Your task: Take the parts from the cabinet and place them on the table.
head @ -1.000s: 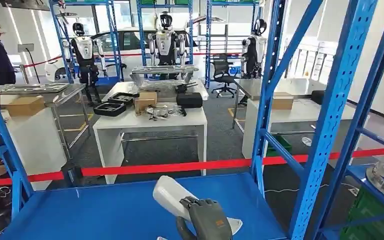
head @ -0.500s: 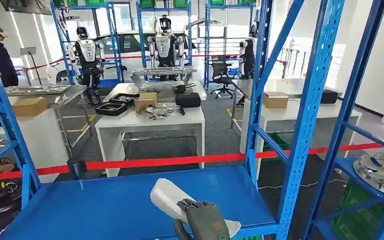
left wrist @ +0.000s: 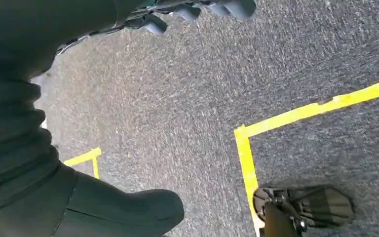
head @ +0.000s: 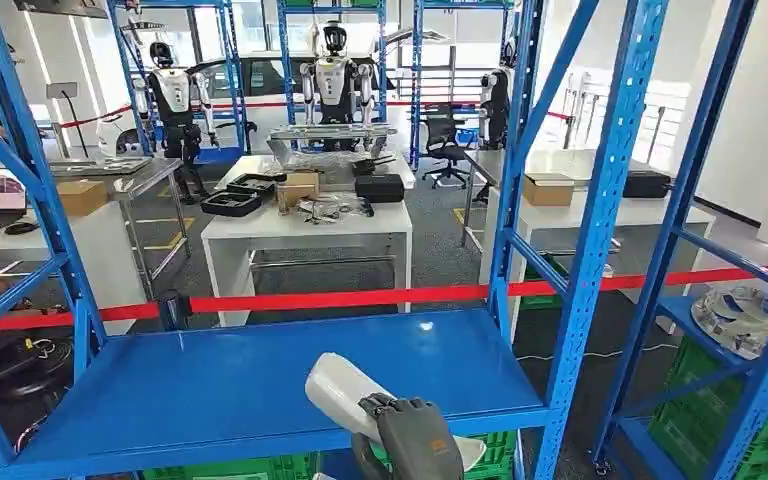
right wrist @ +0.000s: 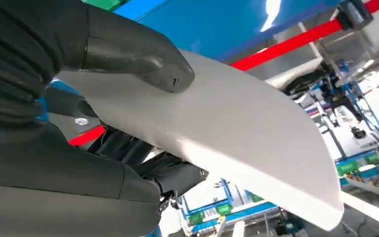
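Above the near edge of the blue shelf [head: 210, 385], right hand [head: 415, 440] grips a white part [head: 338, 392], fingers [right wrist: 133, 52] clamped on it. Left hand [left wrist: 197, 10] hangs over carpet [left wrist: 187, 108], fingers apparently loosely curled, empty.

1. My right hand [head: 415, 440] is raised in front of me, fingers [right wrist: 133, 54] on top and thumb beneath, gripping a white part [head: 345, 395].
2. My left hand [left wrist: 54, 163] hangs toward the floor.
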Robot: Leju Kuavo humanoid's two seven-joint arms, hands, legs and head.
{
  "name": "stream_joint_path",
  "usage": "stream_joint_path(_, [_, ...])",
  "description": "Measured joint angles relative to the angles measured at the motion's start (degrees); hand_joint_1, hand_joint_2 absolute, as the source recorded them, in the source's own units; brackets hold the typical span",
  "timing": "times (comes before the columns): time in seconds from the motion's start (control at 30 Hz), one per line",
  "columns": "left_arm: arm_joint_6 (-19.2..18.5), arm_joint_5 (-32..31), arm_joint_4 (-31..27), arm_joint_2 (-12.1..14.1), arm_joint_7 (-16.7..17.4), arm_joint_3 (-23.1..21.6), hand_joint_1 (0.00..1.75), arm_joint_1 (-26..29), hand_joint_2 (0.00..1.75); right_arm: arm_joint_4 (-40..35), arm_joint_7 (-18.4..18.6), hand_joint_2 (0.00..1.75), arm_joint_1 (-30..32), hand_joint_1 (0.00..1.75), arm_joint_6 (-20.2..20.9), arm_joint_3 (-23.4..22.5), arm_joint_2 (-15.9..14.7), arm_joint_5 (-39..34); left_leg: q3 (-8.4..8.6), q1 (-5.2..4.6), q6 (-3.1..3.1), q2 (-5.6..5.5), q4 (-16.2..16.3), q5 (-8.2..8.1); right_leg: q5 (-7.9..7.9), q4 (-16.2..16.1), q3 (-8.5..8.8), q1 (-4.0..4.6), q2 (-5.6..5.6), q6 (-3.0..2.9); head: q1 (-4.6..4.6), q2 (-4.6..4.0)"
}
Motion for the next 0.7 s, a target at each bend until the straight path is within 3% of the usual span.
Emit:
stream_joint_path(0.07, [0.0, -0.1, 0.0, 0.0, 0.0, 0.0, 0.00, 0.1, 1.75, 0.0, 0.2, 1.75, 0.0, 1.75, 0.0, 0.0, 0.0, 0.0, -0.16, 0.09, -0.87, -0.04, -0.4, 1.07, 0.83, 0.1, -0.53, 0.12, -0.01, -0.80, 0.00, 0.00])
stream_joint_path(0.1, [-0.1, -0.2, 0.1, 0.1, 0.0, 0.0, 0.00, 0.2, 1.75, 0.0, 0.3, 1.75, 0.1, 1.75, 0.0, 0.0, 0.0, 0.0, -0.73, 0.39, -1.12, -0.16, -0.2, 0.77, 1.77, -0.4, -1.06, -0.40, -0.31, -1.29, -0.02, 0.00])
stream_joint_path(0.13, [-0.1, -0.3, 0.1, 0.2, 0.1, 0.0, 0.00, 0.3, 1.75, 0.0, 0.4, 1.75, 0.1, 1.75, 0.0, 0.0, 0.0, 0.0, -1.44, 0.31, -1.51, -0.35, 1.2, -2.10, 2.45, -0.5, -1.74, -0.38, -0.28, -1.71, -0.22, 0.00])
stream_joint_path(0.17, [-0.1, -0.4, 0.1, 0.2, 0.2, 0.0, 0.00, 0.3, 1.75, 0.0, 0.6, 1.75, 0.2, 1.75, 0.0, 0.0, 0.0, 0.2, -2.26, 0.42, -1.83, -0.41, 4.6, -5.88, 3.05, -0.5, -2.52, -0.42, -0.29, -2.03, -0.31, 0.00])
stream_joint_path(0.2, [-0.2, -0.5, 0.1, 0.2, 0.2, 0.0, 0.00, 0.3, 1.75, 0.0, 1.2, 1.75, 0.6, 1.75, 0.0, 0.0, 0.0, 0.4, -3.19, 0.57, -2.18, -0.40, 8.8, -9.29, 3.69, -0.5, -3.05, -0.39, -0.31, -2.04, -0.39, 0.00])
stream_joint_path(0.23, [-0.2, -0.7, 0.1, 0.2, 0.2, 0.0, 0.00, 0.3, 1.75, -0.1, 1.4, 1.75, 1.1, 1.75, 0.0, 0.0, 0.0, 0.7, -3.91, 0.59, -2.40, -0.39, 12.9, -11.43, 4.35, -0.5, -3.84, -0.35, -0.33, -1.99, -0.37, 0.00])
stream_joint_path(0.27, [-0.2, -0.8, 0.1, 0.2, 0.2, 0.0, 0.00, 0.4, 1.75, -0.2, 1.7, 1.75, 1.7, 1.75, 0.1, 0.0, 0.0, 1.1, -4.17, 0.60, -2.57, -0.39, 16.2, -11.64, 5.04, -0.4, -4.76, -0.34, -0.36, -1.87, -0.42, 0.00])
stream_joint_path(0.3, [-0.2, -0.9, 0.1, 0.3, 0.2, 0.0, 0.00, 0.4, 1.75, -0.2, 1.8, 1.75, 2.1, 1.75, 0.1, 0.0, 0.0, 1.3, -3.59, 0.63, -2.65, -0.40, 17.3, -9.94, 5.69, -0.3, -5.68, -0.35, -0.38, -1.78, -0.44, 0.00])
stream_joint_path(0.37, [-0.2, -1.0, 0.1, 0.3, 0.0, 0.0, 0.00, 0.4, 1.75, -0.2, 2.0, 1.75, 2.3, 1.75, 0.3, 0.0, 0.0, 1.4, 0.34, 0.71, -2.61, -0.39, 13.4, -5.55, 6.86, 0.0, -7.43, -0.40, -0.39, -1.46, -0.48, 0.00])
stream_joint_path(0.4, [-0.2, -1.1, 0.0, 0.4, -0.1, 0.0, 0.00, 0.4, 1.75, -0.2, 2.0, 1.75, 2.1, 1.75, 0.4, 0.0, 0.0, 1.4, 3.91, 0.77, -2.53, -0.40, 8.7, -4.75, 7.37, 0.2, -8.16, -0.44, -0.34, -1.22, -0.53, 0.00])
stream_joint_path(0.47, [-0.2, -1.2, 0.0, 0.4, -0.2, 0.0, 0.00, 0.3, 1.75, -0.3, 2.0, 1.75, 2.0, 1.75, 0.5, -0.2, 0.0, 1.4, 10.88, 0.33, -1.86, -0.67, -1.5, -8.69, 8.06, 0.8, -8.81, -0.23, -0.38, -0.49, -0.51, 0.00])
stream_joint_path(0.57, [-0.1, -1.2, 0.0, 0.4, -0.2, 0.0, 0.00, 0.4, 1.75, -0.4, 1.9, 1.75, 2.0, 1.75, 0.6, -0.2, 0.0, 1.4, 9.40, -0.08, -0.03, -0.73, -1.6, -7.97, 9.91, 0.0, -9.10, -0.36, -0.45, 0.51, -0.37, 0.00])
stream_joint_path(0.6, [-0.1, -1.2, 0.1, 0.3, -0.2, 0.0, 0.00, 0.7, 1.75, -0.4, 1.9, 1.75, 2.1, 1.75, 0.6, -0.2, -0.1, 1.4, 8.93, 0.30, 0.74, -0.39, -1.9, -7.14, 9.91, 0.2, -9.54, -0.55, -0.29, 0.86, -0.39, 0.00])
stream_joint_path(0.63, [-0.1, -1.2, 0.1, 0.4, -0.2, 0.0, 0.00, 0.7, 1.75, -0.4, 1.9, 1.75, 2.1, 1.75, 0.6, -0.2, -0.1, 1.4, 8.75, 0.25, 1.14, -0.12, -1.9, -6.51, 7.53, 1.3, -10.10, -0.62, -0.17, 1.15, -0.31, 0.00])
stream_joint_path(0.67, [-0.1, -1.2, 0.0, 0.5, -0.2, 0.0, 0.00, 0.8, 1.75, -0.4, 2.0, 1.75, 2.1, 1.75, 0.6, -0.2, -0.1, 1.4, 7.75, 0.24, 1.68, -0.08, -1.9, -5.84, 3.64, 4.2, -11.05, -0.64, -0.16, 1.33, -0.22, 0.00])
stream_joint_path(0.7, [-0.1, -1.3, 0.0, 0.5, -0.2, 0.0, 0.00, 0.8, 1.75, -0.4, 2.0, 1.75, 2.1, 1.75, 0.6, -0.3, -0.1, 1.4, 6.74, 0.18, 1.75, -0.04, -1.8, -5.03, -0.37, 8.8, -12.20, -0.66, -0.16, 1.55, -0.11, 0.00])
